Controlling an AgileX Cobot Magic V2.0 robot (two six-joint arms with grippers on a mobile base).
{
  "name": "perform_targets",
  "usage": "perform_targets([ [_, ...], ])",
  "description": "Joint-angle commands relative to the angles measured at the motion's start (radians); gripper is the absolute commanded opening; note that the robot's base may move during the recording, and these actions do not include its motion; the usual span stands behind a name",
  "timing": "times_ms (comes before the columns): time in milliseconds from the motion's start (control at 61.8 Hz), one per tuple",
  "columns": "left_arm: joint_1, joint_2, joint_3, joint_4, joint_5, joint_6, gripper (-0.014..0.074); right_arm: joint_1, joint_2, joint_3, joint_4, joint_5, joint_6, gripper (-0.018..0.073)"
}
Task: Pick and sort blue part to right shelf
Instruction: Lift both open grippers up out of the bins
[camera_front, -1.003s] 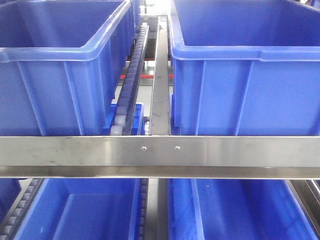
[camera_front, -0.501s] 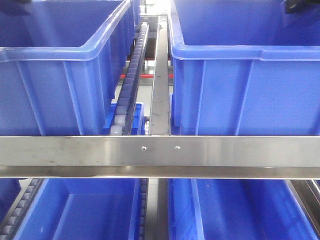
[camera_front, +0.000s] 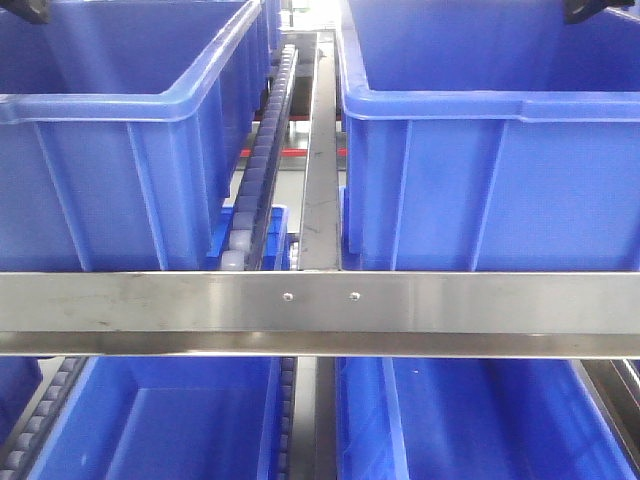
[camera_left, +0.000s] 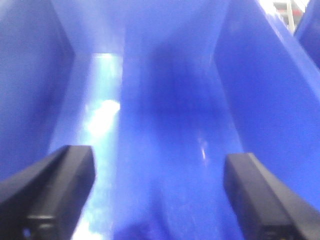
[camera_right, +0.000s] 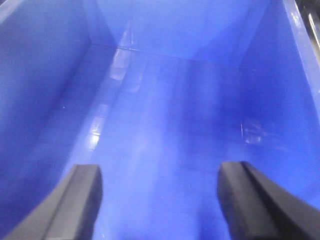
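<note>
The left gripper (camera_left: 159, 192) is held inside a blue bin (camera_left: 260, 100) with its fingers (camera_left: 55, 187) spread and nothing between them. The right gripper (camera_right: 159, 202) is held over the floor of another bin (camera_right: 165, 110), fingers likewise spread and empty. The blue part is seen in no view; the shelf (camera_front: 320, 305) is shown with its steel front rail across the bins.

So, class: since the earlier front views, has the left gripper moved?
Yes. The left gripper has entered the front view's top-left corner, over the upper-left large blue plastic bin, absent two seconds earlier.
</note>
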Motion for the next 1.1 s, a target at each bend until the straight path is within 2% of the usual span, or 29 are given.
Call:
perform_targets([
  [0,0.001,-0.032,-0.038,0.001,-0.069,0.003,0.0627,0.000,-0.031,-0.042,-0.007,-0.097,-0.005,0.0571],
  [113,0.001,-0.044,-0.038,0.001,-0.069,0.003,0.0613,0.000,-0.041,-0.042,-0.007,-0.097,-0.005,0.0568],
  [178,0.001,-0.065,-0.038,0.001,-0.062,0.003,0.0561,0.000,-0.057,-0.042,-0.007,-0.092,-0.005,0.0537],
  [275,0.001,-0.099,-0.038,0.001,-0.048,0.003,0.0414,-0.002,-0.084,-0.042,-0.007,-0.058,-0.005,0.0407],
  [437,0.001,-0.156,-0.038,0.001,-0.046,0.003,0.0118,-0.002,-0.122,-0.042,-0.007,-0.023,-0.005,0.0114],
  [485,0.001,-0.170,-0.038,0.001,-0.038,0.003,0.0132,-0.002,-0.129,-0.042,-0.007,-0.023,-0.005,0.0043],
  [582,0.002,-0.192,-0.038,0.001,-0.010,0.003,0.0135,-0.002,-0.131,-0.042,0.005,-0.028,-0.005,0.0057],
  [696,0.019,-0.209,-0.038,0.001,-0.005,0.003,0.0135,-0.005,-0.131,-0.042,0.087,0.002,-0.005,0.0055],
  [857,0.111,-0.255,-0.005,-0.089,-0.001,0.001,0.0135,-0.049,-0.142,-0.040,0.164,0.001,-0.005,0.0055],
  [987,0.170,-0.334,0.076,-0.092,-0.024,0.001,0.0136,-0.060,-0.200,0.000,0.164,-0.025,-0.005,0.0055],
  [1084,0.177,-0.410,0.156,-0.092,-0.072,0.001,0.0136,-0.060,-0.259,0.053,0.164,-0.069,-0.005,0.0055],
])
